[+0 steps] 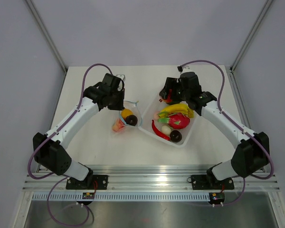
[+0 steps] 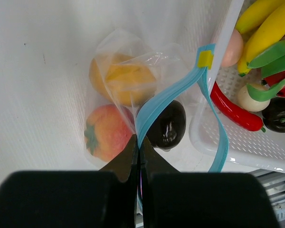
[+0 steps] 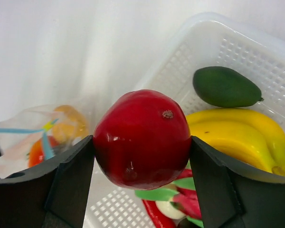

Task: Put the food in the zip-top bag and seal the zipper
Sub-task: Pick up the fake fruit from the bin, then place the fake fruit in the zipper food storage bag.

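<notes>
Zip-top bag (image 1: 127, 117): laid on the desk (image 1: 99, 142), just beside the near-left side of the white tray (image 3: 237, 47); its mouth is parted.
Zipper (image 2: 167, 100): seen as a light blue strip split into two strands, which are joined at a yellow tab (image 2: 205, 58); one strand is drawn toward the left wrist camera, the other is draped down against the tray wall.
Left jaws: closed tight on the first strand of the zipper, at the bag's edge.
Food in the bag: an orange fruit (image 2: 121, 80) and a pink-orange fruit with a green calyx (image 2: 107, 133) are seen through the plastic, touching each other; a dark brown piece (image 2: 167, 124) is seen between the two strands at the mouth.
Right jaws: clamped on a red apple (image 3: 141, 137), which is held over the far-left corner of the tray.
Food in the tray: yellow bananas (image 3: 237, 135), a green fruit (image 3: 226, 87), a red chili (image 2: 235, 111), a pink-and-green fruit (image 1: 179, 120) and a second dark brown piece (image 1: 175, 136) are gathered together.
</notes>
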You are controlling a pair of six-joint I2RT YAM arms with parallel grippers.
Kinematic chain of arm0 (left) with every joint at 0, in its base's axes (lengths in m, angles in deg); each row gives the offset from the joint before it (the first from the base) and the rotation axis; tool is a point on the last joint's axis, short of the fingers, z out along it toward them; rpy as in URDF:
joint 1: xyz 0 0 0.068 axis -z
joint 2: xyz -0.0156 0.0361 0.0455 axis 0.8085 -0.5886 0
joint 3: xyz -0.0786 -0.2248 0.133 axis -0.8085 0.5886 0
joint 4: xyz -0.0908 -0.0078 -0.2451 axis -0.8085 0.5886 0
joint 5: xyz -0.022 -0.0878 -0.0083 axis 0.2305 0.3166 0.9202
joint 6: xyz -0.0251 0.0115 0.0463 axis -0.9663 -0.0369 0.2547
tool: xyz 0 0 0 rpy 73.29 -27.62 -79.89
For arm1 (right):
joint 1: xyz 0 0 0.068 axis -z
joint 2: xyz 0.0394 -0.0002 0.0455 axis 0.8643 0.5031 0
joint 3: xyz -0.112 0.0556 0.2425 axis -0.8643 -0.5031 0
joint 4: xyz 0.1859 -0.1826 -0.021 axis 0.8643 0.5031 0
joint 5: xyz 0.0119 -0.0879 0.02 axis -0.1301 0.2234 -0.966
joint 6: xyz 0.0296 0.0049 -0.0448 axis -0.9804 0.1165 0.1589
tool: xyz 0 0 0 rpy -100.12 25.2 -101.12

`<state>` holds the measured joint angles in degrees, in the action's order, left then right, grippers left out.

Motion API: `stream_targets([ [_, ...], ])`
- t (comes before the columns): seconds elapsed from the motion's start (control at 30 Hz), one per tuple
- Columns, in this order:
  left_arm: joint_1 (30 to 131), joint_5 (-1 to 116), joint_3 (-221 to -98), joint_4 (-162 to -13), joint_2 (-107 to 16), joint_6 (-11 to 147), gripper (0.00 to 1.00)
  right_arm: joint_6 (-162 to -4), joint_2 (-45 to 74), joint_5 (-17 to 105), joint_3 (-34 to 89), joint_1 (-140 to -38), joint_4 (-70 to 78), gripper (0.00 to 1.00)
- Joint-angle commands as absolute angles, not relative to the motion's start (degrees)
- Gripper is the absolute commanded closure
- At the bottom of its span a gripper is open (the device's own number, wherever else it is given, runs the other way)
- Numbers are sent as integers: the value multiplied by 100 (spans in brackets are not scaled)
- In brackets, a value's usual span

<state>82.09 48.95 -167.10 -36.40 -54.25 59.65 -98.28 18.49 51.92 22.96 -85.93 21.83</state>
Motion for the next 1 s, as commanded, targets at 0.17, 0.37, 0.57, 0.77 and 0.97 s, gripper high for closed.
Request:
stream_targets([
  [0.17, 8225, 5135, -16911, -3980, -5447, 5958, 100, -10097, 1387, 5163, 2537, -9828, 2288, 42],
  [0.37, 8225, 5276, -16920, -3998, -5412, 5914, 100, -10519, 1878, 4961, 2634, -10444, 1849, 42],
  [0.57, 8216, 5592, -16946, -3936, -5332, 5914, 100, -10739, 2415, 4890, 2932, -10647, 1585, 41],
  [0.77, 8181, 5873, -17026, -3857, -5227, 5870, 100, -10906, 2854, 5022, 3266, -10655, 1488, 33],
  [0.97, 8067, 6067, -17043, -3778, -5183, 5852, 100, -10845, 3146, 4872, 3653, -10717, 1769, 11],
])
